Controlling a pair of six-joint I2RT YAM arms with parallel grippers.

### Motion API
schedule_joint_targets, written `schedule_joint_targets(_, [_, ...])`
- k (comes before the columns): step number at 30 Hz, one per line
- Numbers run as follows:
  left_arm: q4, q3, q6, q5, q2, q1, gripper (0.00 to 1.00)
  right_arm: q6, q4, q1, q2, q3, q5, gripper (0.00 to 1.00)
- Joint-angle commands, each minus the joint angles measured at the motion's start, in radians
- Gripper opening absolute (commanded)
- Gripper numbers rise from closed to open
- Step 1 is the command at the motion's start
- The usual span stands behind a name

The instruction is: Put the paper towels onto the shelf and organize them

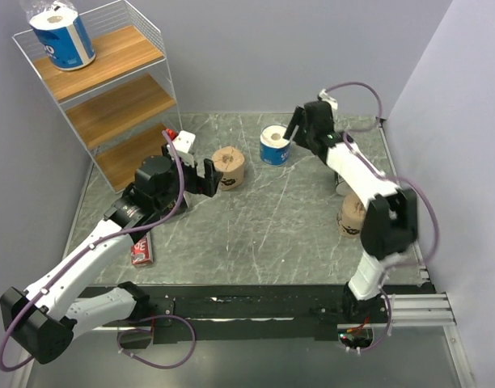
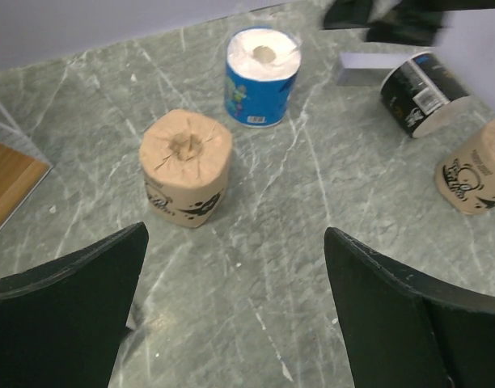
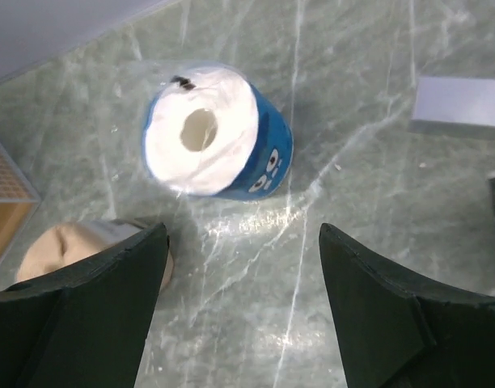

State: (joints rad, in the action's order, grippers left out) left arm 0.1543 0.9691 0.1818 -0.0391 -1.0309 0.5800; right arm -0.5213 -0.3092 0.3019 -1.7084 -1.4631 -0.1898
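Left claw (image 1: 207, 174) and right claw (image 1: 294, 129) are spread wide, empty. Tan roll (image 1: 228, 167) is seen on desk (image 1: 272, 230) at left claw's 11 o'clock, blue roll (image 1: 273, 145) at right claw's 11. Both are judged light and squashy; best gripped across the sides, gently.

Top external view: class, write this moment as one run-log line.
shelf: blue roll on top tier | left jaws: open, facing tan roll | right jaws: open, facing second blue roll on table

Robotics lab test cell. Two arms (image 1: 361, 174) bolted to black rail (image 1: 255, 301); loose purple cabling (image 1: 354, 84); marble-pattern table (image 1: 264, 234); bare grey partition walls (image 1: 272, 48) close beyond right gripper (image 1: 291, 134).
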Motion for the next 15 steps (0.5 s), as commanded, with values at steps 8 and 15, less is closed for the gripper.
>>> schedule_joint_targets(8, [-0.087,0.026,0.01,-0.065,0.048,0.017,0.96,-0.026,-0.14,-0.023,-0.378,-0.462,-0.026,0.79])
schedule_joint_targets(15, [-0.059,0.048,0.019,-0.03,0.026,0.017,0.97,-0.026,-0.125,-0.023,-0.439,-0.474,-0.011,0.79])
